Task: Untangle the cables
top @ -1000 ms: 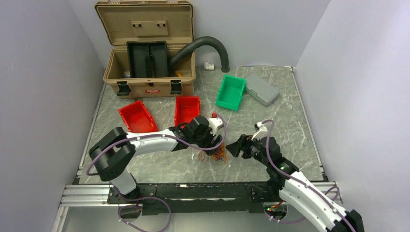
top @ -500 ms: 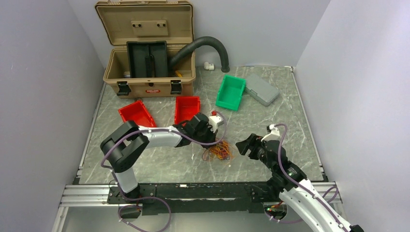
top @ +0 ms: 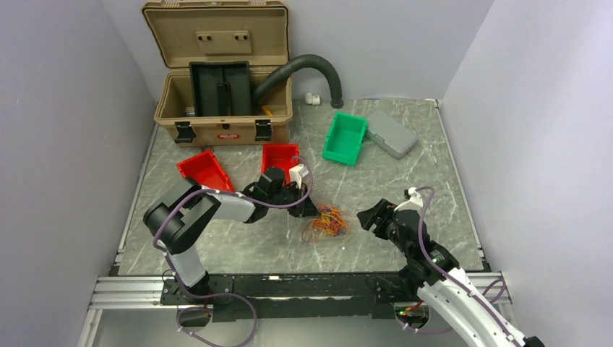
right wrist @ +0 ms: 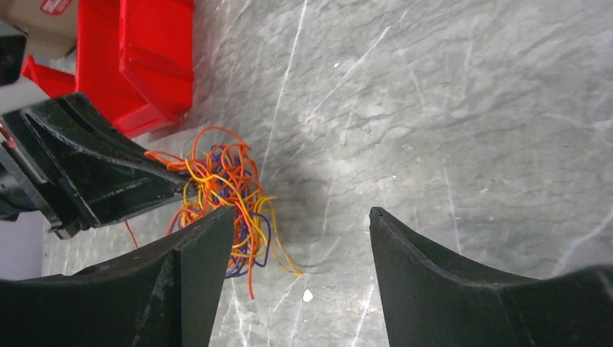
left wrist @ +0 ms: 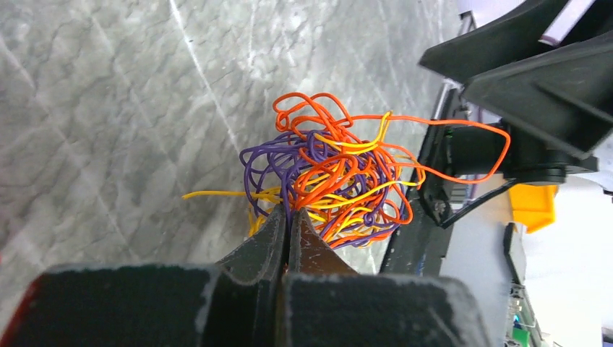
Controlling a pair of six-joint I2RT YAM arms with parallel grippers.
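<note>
The cables [top: 327, 222] lie as one loose knot of orange, yellow and dark purple strands on the bench [top: 441, 181], near its front edge and between the two arms. In the left wrist view the knot is still dense, with one long orange loop thrown out to the side and a yellow end trailing the other way, so we judge the untangling barely begun.

A second ago the left tool [top: 309, 210] hung over the knot with its fingers apart and hid part of it from above. Now it has shut at the knot's edge on the side of the red bins and has turned, leaving the bundle open to the top camera. Its fingers meet tip to tip, and purple and yellow strands run in between them, so we take it to be pinching a few wires rather than the whole mass. That gives us an anchor: with one side held, a pull from the other side could start to open the knot.

The right tool [top: 370, 217] has backed off a little and stands just beside the far side of the bundle, fingers wide apart and holding nothing; in its own view one finger overlaps the knot's edge, and we cannot tell whether it touches.

Behind the left tool sit two red bins [top: 206, 173], with a green bin [top: 345, 137] and an open tan toolbox [top: 224, 87] farther back.
</note>
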